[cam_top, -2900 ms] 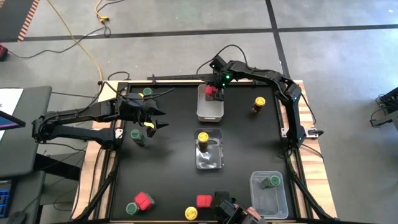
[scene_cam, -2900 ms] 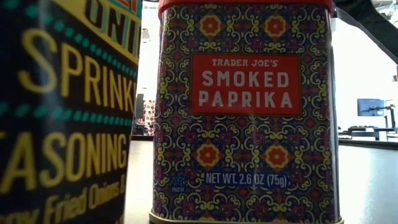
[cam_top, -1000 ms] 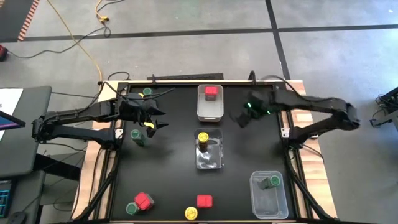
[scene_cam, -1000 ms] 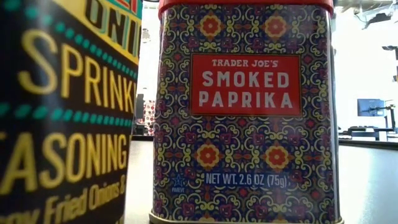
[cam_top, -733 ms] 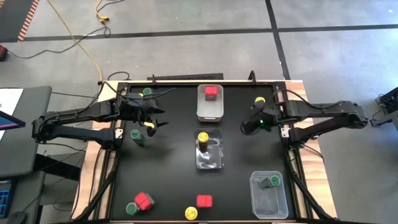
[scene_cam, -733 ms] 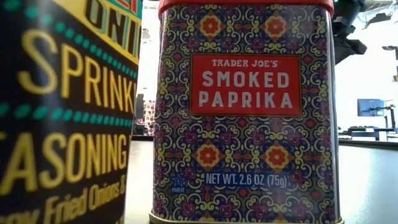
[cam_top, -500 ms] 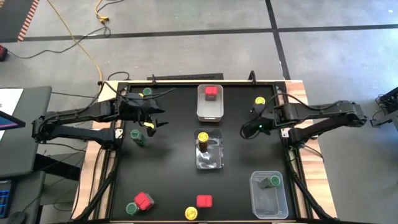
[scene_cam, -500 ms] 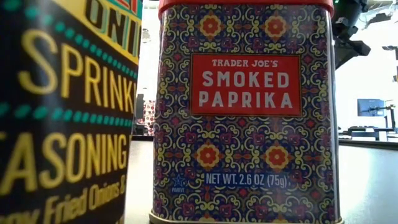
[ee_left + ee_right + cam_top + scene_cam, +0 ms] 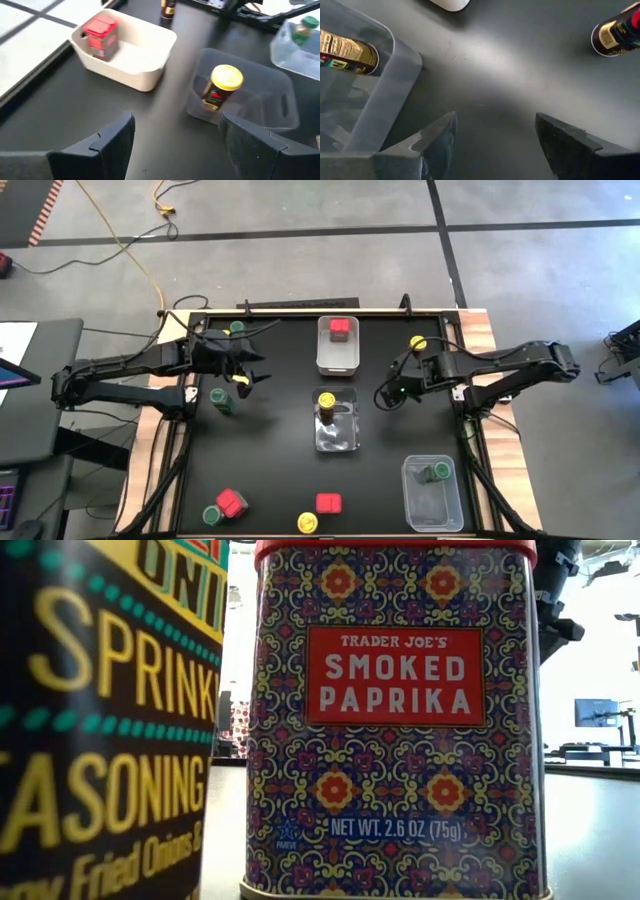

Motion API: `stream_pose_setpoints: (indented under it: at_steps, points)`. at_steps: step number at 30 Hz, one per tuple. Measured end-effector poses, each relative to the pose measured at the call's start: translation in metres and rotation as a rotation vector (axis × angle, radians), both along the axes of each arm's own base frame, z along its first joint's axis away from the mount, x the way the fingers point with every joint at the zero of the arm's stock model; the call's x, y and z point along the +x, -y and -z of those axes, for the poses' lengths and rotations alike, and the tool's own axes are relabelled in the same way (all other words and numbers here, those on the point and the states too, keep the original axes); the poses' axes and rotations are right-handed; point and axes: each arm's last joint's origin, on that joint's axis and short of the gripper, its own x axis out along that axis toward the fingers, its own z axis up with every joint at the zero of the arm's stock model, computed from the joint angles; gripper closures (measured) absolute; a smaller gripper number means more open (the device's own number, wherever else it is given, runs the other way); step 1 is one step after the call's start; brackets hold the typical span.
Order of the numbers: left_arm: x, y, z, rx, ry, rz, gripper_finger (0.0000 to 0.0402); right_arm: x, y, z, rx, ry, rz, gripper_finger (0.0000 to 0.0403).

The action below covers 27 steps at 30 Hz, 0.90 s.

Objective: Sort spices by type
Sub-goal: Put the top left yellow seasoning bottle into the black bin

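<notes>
My left gripper (image 9: pixel 250 375) (image 9: pixel 177 145) hovers open and empty over the table's left part. My right gripper (image 9: pixel 385 395) (image 9: pixel 495 145) is open and empty too, between the middle clear bin (image 9: pixel 345 438) and a loose yellow-lidded jar (image 9: pixel 417 342). It also shows in the low view (image 9: pixel 555 600). A red tin (image 9: pixel 340 328) (image 9: pixel 101 36) stands in the white bin (image 9: pixel 338 362). A yellow-lidded jar (image 9: pixel 326 402) (image 9: pixel 222 87) stands in the middle clear bin. A green-lidded jar (image 9: pixel 440 472) is in the near right clear bin (image 9: pixel 425 505).
Green-lidded jars stand at the far left (image 9: pixel 237 328) and left (image 9: pixel 219 397). Along the near edge are a green-lidded jar (image 9: pixel 212 516), two red tins (image 9: pixel 231 503) (image 9: pixel 328 503) and a yellow-lidded jar (image 9: pixel 307 523). The paprika tin (image 9: pixel 390 720) fills the low view.
My right gripper has moved from over the white bin toward the table's near edge and now sits close to the middle clear bin, while its arm has drawn back to the right.
</notes>
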Motion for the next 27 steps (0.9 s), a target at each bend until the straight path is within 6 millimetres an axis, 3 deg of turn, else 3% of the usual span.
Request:
stream_pose_setpoints:
  at_steps: [9,20,27]
  points:
    - [-0.002,-0.004,-0.013,0.049,0.024,-0.164,0.0131,0.002,0.000,-0.002,-0.037,0.002,-0.114,0.0106]
    - [-0.001,-0.006,-0.017,0.075,0.062,-0.198,0.0131,0.002,-0.002,-0.002,-0.065,-0.022,-0.203,0.0106]
    - [0.001,-0.007,-0.004,-0.037,-0.018,-0.275,0.0090,0.002,-0.004,-0.002,-0.092,-0.047,-0.296,0.0106]
